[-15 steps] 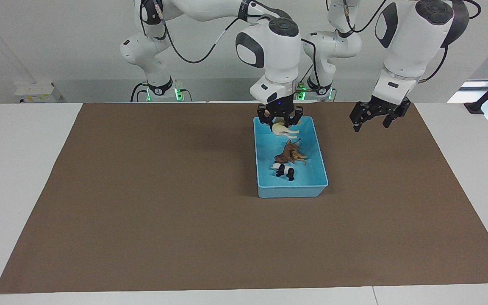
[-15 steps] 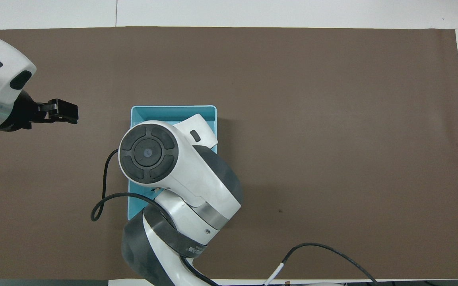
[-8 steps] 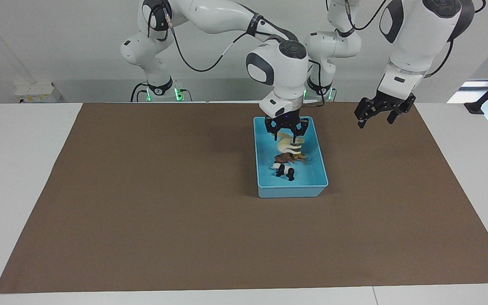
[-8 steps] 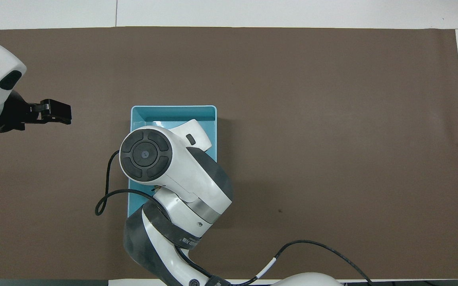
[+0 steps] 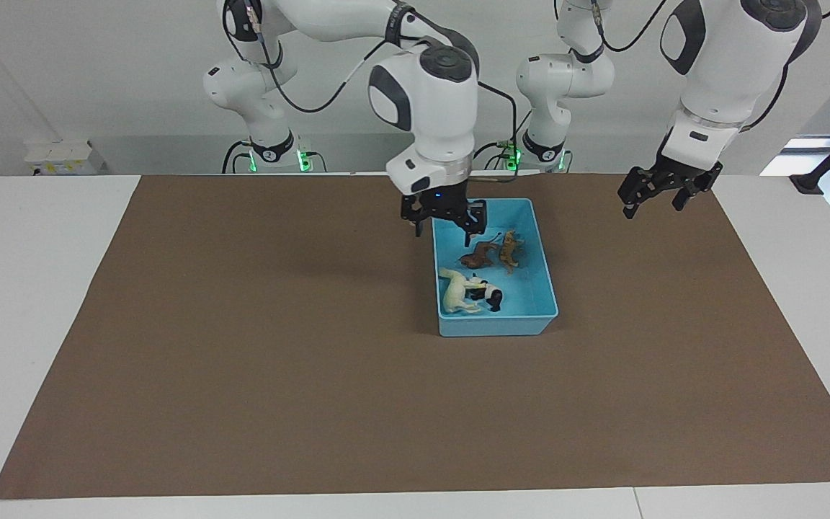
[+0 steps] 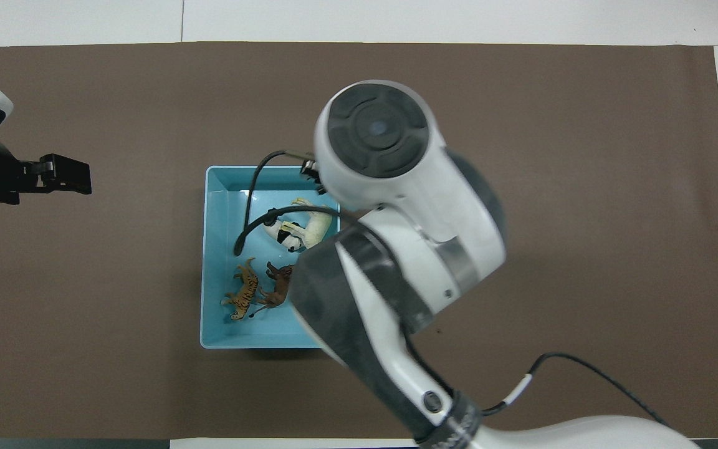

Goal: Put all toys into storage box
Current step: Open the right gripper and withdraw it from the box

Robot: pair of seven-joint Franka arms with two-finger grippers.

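Right pincer [image 5: 444, 218], spread and empty over the storage box [image 5: 541, 268], hidden overhead.

four toy animals in all: one orange striped tiger [image 5: 509, 250] [image 6: 244, 295], one cream-white horse [image 5: 454, 292] [image 6: 311, 225], one black-and-white panda [image 5: 488, 295] [image 6: 286, 235] and one dark brown shaggy animal [image 5: 478, 254] [image 6: 278, 285]. one light blue storage box [image 5: 496, 326] [image 6: 210, 249]. one brown mat [image 5: 242, 360] [image 6: 552, 187]. two robot arms.
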